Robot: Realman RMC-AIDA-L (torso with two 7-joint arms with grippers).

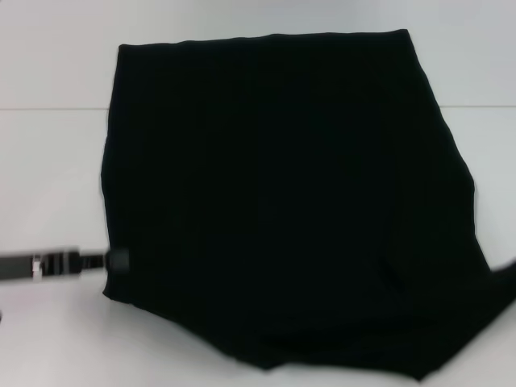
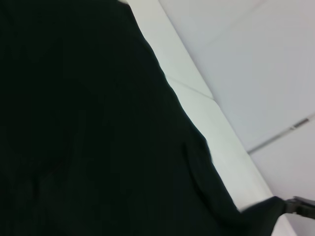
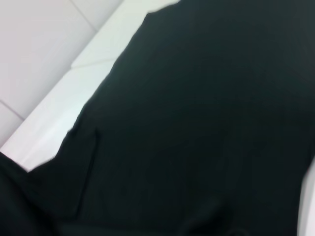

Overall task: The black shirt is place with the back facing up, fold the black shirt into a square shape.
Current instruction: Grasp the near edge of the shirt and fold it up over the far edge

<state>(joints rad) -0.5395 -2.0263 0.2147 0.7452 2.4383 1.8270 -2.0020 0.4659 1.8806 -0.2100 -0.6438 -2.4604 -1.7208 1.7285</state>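
The black shirt (image 1: pixel 282 201) lies on the white table, partly folded, its plain black side up and no print showing. My left gripper (image 1: pixel 118 260) reaches in from the left and is shut on the shirt's lower left edge. In the left wrist view my right gripper (image 2: pixel 294 206) holds the shirt's (image 2: pixel 98 137) far corner, and the cloth is drawn to a point at its tip. The head view shows that corner stretched out to the right frame edge. Black cloth (image 3: pixel 197 123) fills most of the right wrist view.
The white table (image 1: pixel 48 177) shows on all sides of the shirt, with a seam line (image 1: pixel 48 108) running across it behind the left arm. A pale floor with tile joints (image 2: pixel 275 59) lies beyond the table edge.
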